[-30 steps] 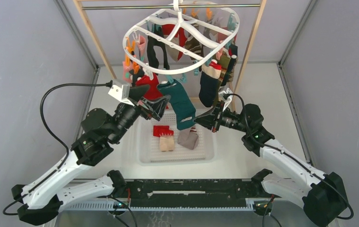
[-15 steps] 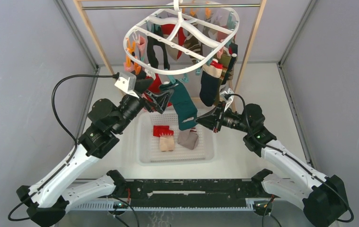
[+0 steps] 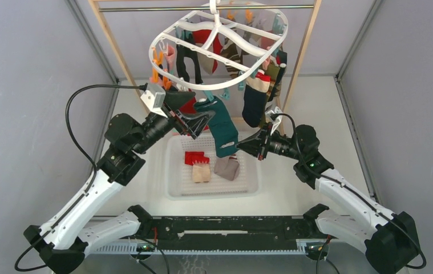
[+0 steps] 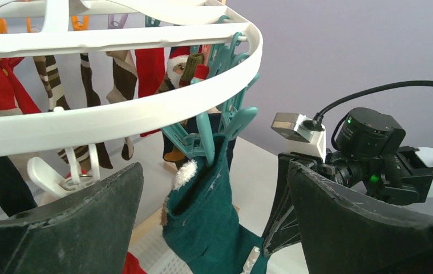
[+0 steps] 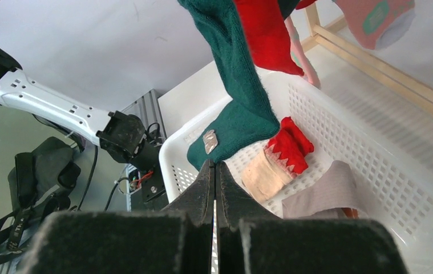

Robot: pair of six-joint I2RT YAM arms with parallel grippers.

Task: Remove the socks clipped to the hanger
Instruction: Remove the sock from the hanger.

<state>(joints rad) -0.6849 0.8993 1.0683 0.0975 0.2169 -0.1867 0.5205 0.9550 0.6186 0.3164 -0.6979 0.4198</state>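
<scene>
The white oval hanger (image 3: 219,25) hangs from the rack bar with several socks clipped round it. A dark teal sock (image 3: 222,128) hangs from a teal clip (image 4: 202,134) at the ring's near edge. My left gripper (image 3: 199,111) is open wide, and the sock's cuff (image 4: 208,217) hangs between its two fingers, touching neither, just under the ring (image 4: 117,114). My right gripper (image 3: 239,146) is shut, its tips pinching the edge of that sock's toe (image 5: 231,137) above the basket. Other socks, red, striped brown and navy (image 3: 254,103), stay clipped behind.
A white mesh basket (image 3: 174,188) sits on the table under the hanger and holds a red-and-beige sock (image 3: 194,157) and a grey one (image 3: 226,167). Wooden rack legs (image 3: 111,40) slant up on both sides. Grey walls close in left and right.
My left arm has risen and reached right, bringing its open jaws round the teal sock's cuff. The hanger has stayed in place. My right gripper has stayed at the toe.
</scene>
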